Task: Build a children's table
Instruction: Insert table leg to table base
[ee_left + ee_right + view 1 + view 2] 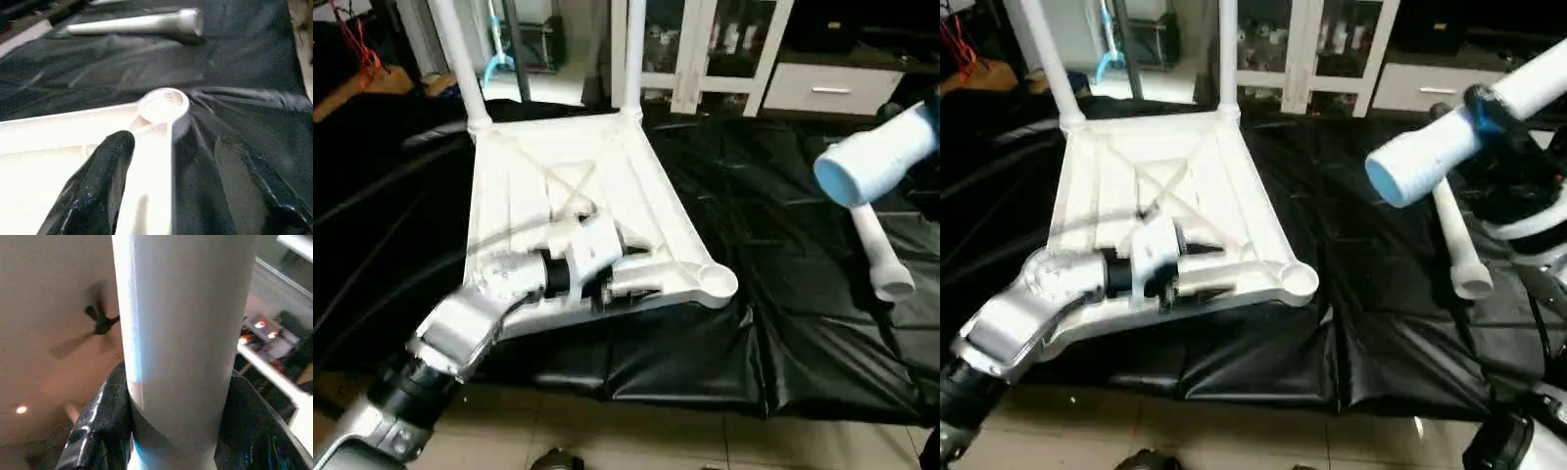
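Two upright white tapered tube legs [456, 59]: tops cut off by the upper edge. Near-left corner of white plastic X-ribbed square top [636, 186]: hidden behind silver left forearm [470, 318].

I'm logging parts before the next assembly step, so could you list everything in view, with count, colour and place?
Table top: one, white, lying underside up on the black sheet, near-right corner socket empty.
Fitted legs: two, white, standing up from the far corners.
Held leg: one, white with a bluish end, in the air at the right.
Loose leg: one, white, lying on the sheet at the right.
Black sheet: one, covering the work surface.
Glass-door cabinet: one, white, behind.
Ceiling fan: one, dark, overhead.
Left gripper: open, astride the top's near edge.
Right gripper: shut on the held leg.
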